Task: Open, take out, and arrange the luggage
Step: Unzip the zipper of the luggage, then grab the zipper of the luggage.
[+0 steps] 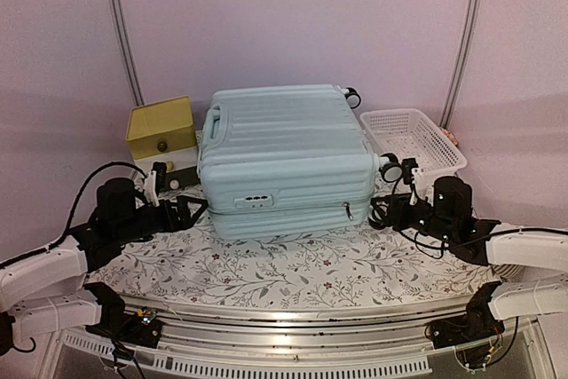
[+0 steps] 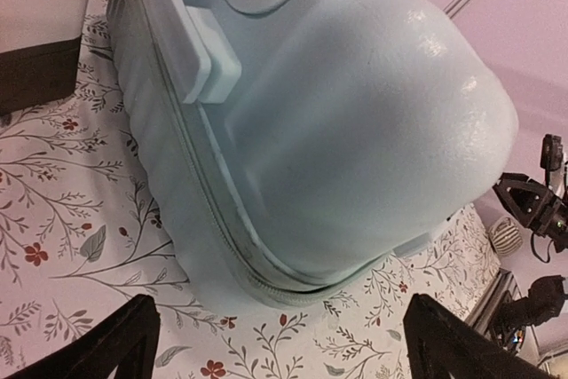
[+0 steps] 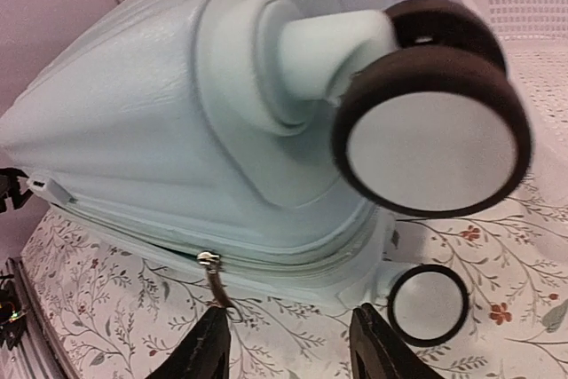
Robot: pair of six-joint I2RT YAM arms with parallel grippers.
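Observation:
The luggage (image 1: 284, 157), a large pale mint-blue ribbed hard-shell suitcase, lies flat on the floral cloth with its shell closed. My left gripper (image 1: 188, 210) is open at its front-left corner; in the left wrist view the black fingertips of the left gripper (image 2: 282, 308) stand wide apart just short of the luggage (image 2: 337, 130). My right gripper (image 1: 382, 213) is at the front-right corner, below a caster wheel (image 3: 435, 144). The jaws of the right gripper (image 3: 288, 317) are parted, with nothing clamped. The metal zipper pull (image 3: 213, 281) hangs from the luggage (image 3: 177, 113) beside the left fingertip.
A white lattice basket (image 1: 413, 139) stands right of the suitcase, close behind my right arm. A yellow-topped drawer box (image 1: 161, 126) stands at the left, behind my left arm. The pink backdrop wall closes the back. The table's metal front rail (image 1: 284, 321) runs between the arm bases.

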